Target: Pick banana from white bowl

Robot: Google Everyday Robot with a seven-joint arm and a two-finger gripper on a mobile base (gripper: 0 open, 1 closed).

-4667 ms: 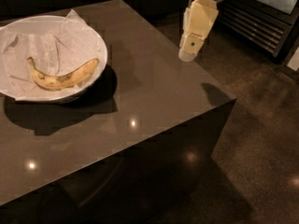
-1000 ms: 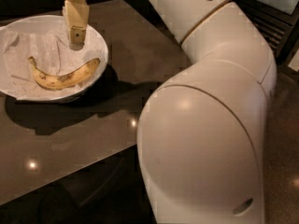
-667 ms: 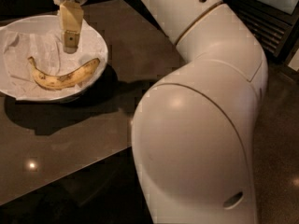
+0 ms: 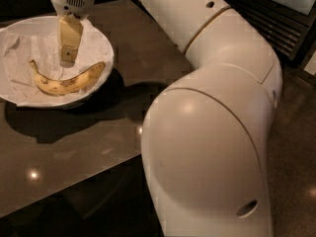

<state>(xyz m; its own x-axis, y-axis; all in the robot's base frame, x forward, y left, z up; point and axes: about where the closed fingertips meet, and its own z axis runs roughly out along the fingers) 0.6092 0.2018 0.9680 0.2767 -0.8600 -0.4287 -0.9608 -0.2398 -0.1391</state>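
Comparing with the picture from a few seconds before, the gripper was then out past the far right edge of the surface, and now it hangs over the white bowl. Against the last second, it has come a little lower and a little to the left. Its tip points down at the middle part of the banana, with a small gap between them. The gripper shows only its side, so I cannot tell whether the jaws are open or closed. The large white arm now fills the right half of the view and hides much of the surface and the dark floor behind it.

The banana has not moved. It lies inside the white bowl, on the crinkled white paper that lines it, curved upward at both ends, with the dark stem tip at the left. The bowl stands near the far left part of the surface and throws a dark shadow toward the front.
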